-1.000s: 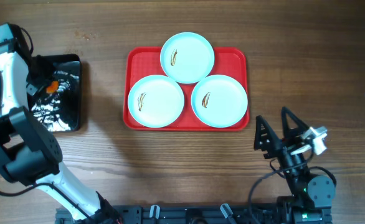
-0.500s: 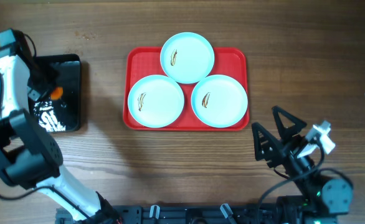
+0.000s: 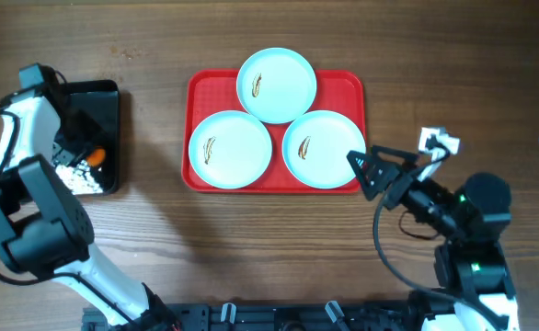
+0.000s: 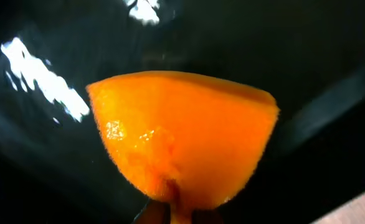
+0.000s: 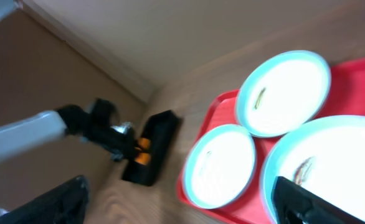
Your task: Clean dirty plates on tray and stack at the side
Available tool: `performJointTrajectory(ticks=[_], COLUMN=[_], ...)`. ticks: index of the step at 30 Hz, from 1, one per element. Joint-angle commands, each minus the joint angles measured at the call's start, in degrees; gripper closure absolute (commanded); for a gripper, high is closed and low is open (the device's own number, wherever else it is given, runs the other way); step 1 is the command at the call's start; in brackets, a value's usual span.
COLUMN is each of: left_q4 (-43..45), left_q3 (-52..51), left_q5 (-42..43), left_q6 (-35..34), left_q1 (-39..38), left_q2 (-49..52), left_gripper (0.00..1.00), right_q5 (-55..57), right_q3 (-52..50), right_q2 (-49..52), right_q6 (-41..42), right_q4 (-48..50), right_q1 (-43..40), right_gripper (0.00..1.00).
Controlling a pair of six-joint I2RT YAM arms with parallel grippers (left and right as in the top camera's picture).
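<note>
The red tray [image 3: 205, 92] lies at the table's middle with three pale plates on it, one at the back [image 3: 277, 85], one front left [image 3: 230, 149] and one front right [image 3: 323, 149]. Each carries a small brown-yellow smear. My right gripper [image 3: 371, 172] hovers open at the tray's front right corner, just off the front right plate. Its wrist view shows dark fingers [image 5: 307, 202] wide apart, with the plates [image 5: 283, 93] and tray [image 5: 223, 102] ahead. My left gripper [image 3: 87, 152] is shut on an orange sponge [image 4: 182, 134] inside the black bin [image 3: 104, 101].
The glossy black bin [image 5: 151, 149] stands on the wooden table left of the tray, with wet glints inside. The left arm [image 3: 30, 211] curves along the table's left edge. Bare wood lies right of the tray and along the back.
My right arm has swung from the front right of the table up to the tray's front right corner. My left gripper has slid the sponge toward the bin's near end.
</note>
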Motion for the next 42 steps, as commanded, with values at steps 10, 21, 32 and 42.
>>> performJointTrajectory(ticks=[10,21,32,42], left_q4=[-6.2,-7.9,-6.2,-13.1], left_q3=[18.9,11.3,15.0,15.0], left_q5=[8.5,8.7,18.6,16.5], left_q6=[5.6,5.6,8.4,11.1], left_q1=[-0.3,-0.9,-2.6,-8.6], left_q2=[-15.5,-7.1,-12.2,-11.7], left_gripper=[0.96,0.96,0.96,0.96], right_q5=[-27.5,5.3,24.3,24.8], right_q3=[17.9,36.5,62.8,66.9], right_q2=[16.0,27.9,45.1,55.2], right_q6=[6.3,-17.7,-34.5,-19.8], right_q4=[13.5,-30.9,-62.9,-54.6], right_q1=[0.2,1.6,17.1,23.5], right_gripper=[0.16,0.10,0.01,0.00])
